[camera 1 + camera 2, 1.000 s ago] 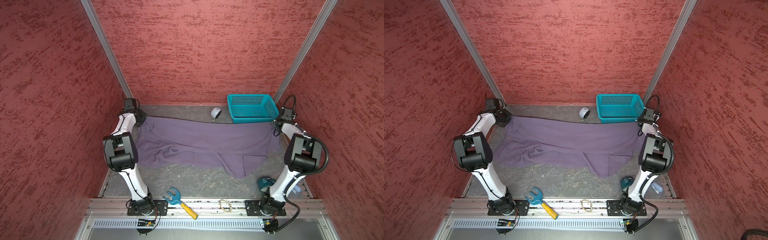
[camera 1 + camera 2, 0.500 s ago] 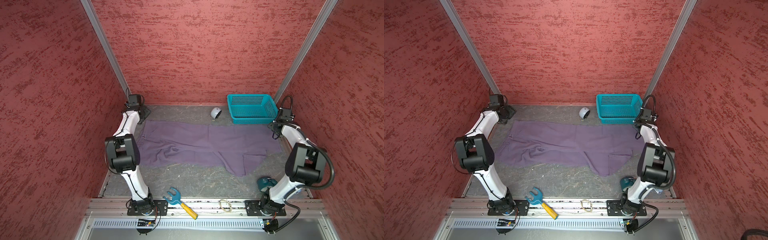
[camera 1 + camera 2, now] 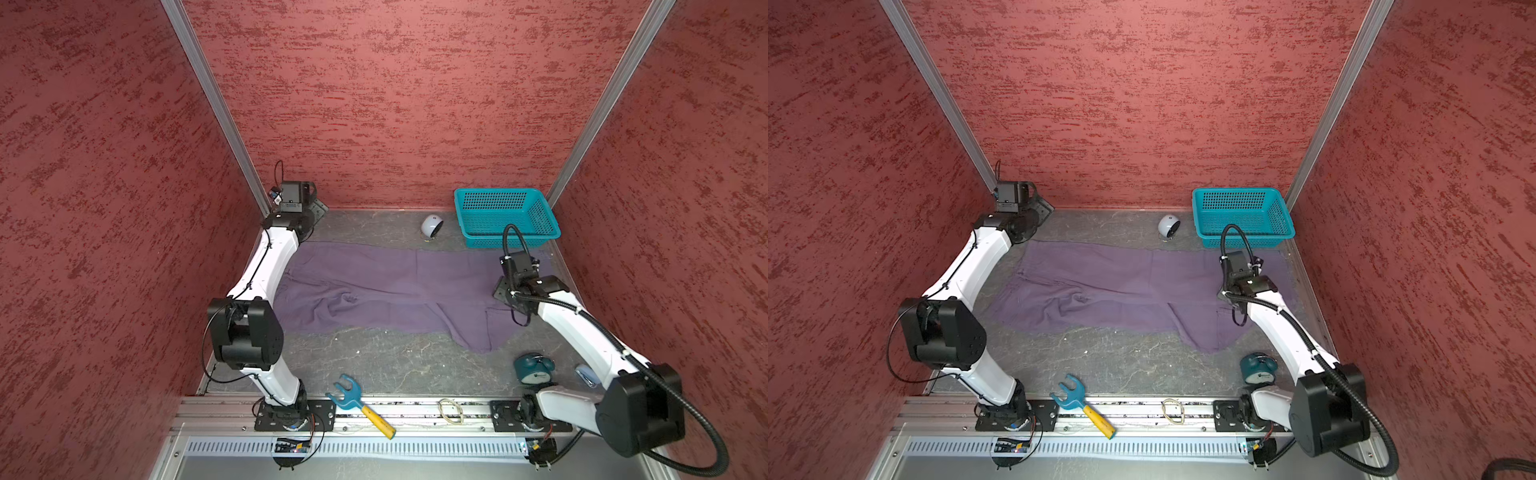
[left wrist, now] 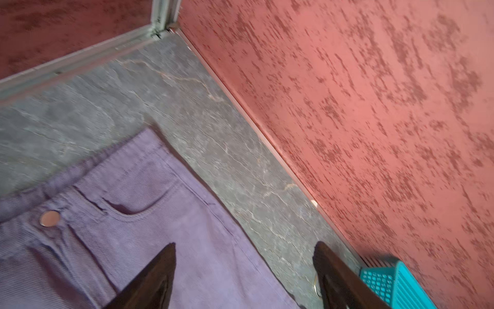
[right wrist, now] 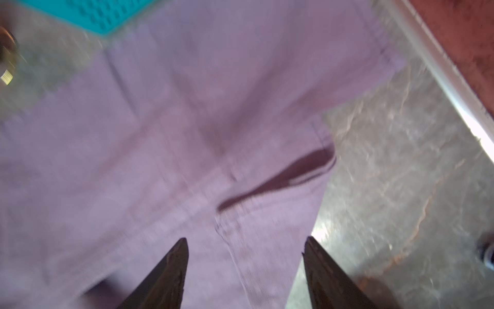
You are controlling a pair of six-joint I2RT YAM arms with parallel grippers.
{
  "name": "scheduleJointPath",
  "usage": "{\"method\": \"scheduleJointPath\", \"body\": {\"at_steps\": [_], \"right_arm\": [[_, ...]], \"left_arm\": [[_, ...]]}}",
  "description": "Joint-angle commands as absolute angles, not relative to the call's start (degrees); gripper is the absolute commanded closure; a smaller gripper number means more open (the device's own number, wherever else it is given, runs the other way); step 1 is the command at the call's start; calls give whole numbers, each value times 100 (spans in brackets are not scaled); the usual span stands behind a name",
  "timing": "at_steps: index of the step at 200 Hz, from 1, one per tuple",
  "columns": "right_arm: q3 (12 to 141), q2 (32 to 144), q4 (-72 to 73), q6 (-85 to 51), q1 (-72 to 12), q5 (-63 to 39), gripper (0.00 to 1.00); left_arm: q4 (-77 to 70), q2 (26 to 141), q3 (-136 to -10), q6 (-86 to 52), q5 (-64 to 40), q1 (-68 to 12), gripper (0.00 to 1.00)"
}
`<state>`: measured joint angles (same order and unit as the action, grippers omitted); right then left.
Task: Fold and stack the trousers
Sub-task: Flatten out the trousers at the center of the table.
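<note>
The muted purple trousers [image 3: 386,291] [image 3: 1100,286] lie spread flat across the grey table, waistband to the left and leg ends to the right, in both top views. My left gripper [image 3: 312,205] [image 4: 244,244] hangs open at the far-left corner, above the waist corner and touching nothing. The waistband with its metal button [image 4: 49,218] shows below it. My right gripper [image 3: 503,291] [image 5: 245,238] is open just above the leg ends, with cloth [image 5: 187,133] under its jaws and nothing between them.
A teal basket [image 3: 498,192] [image 3: 1237,192] stands at the far right with a white round object [image 3: 432,226] beside it. A blue toy fork with a yellow handle [image 3: 361,405], a wire ring [image 3: 451,409] and a teal alarm clock [image 3: 534,368] lie near the front. Red walls close three sides.
Both grippers opened and let go of the trousers' far edge, which dropped flat. The left gripper rose back into the far-left corner; the right gripper drew nearer over the leg ends.
</note>
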<state>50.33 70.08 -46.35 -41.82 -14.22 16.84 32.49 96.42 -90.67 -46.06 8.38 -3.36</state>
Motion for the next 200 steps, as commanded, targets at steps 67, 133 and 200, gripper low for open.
{"method": "scheduleJointPath", "body": {"at_steps": [67, 133, 200], "right_arm": [[4506, 7433, -3673, -4534, -2030, 1376, 48], [4600, 7166, -3550, -4092, -2021, 1597, 44], [4553, 7781, -3586, -3895, -2015, 1298, 38]], "left_arm": [[3421, 8536, -8332, -4450, 767, -475, 16], [4121, 6664, -6393, -4043, 892, 347, 11], [4374, 6562, -5000, -4054, 345, 745, 10]]}}
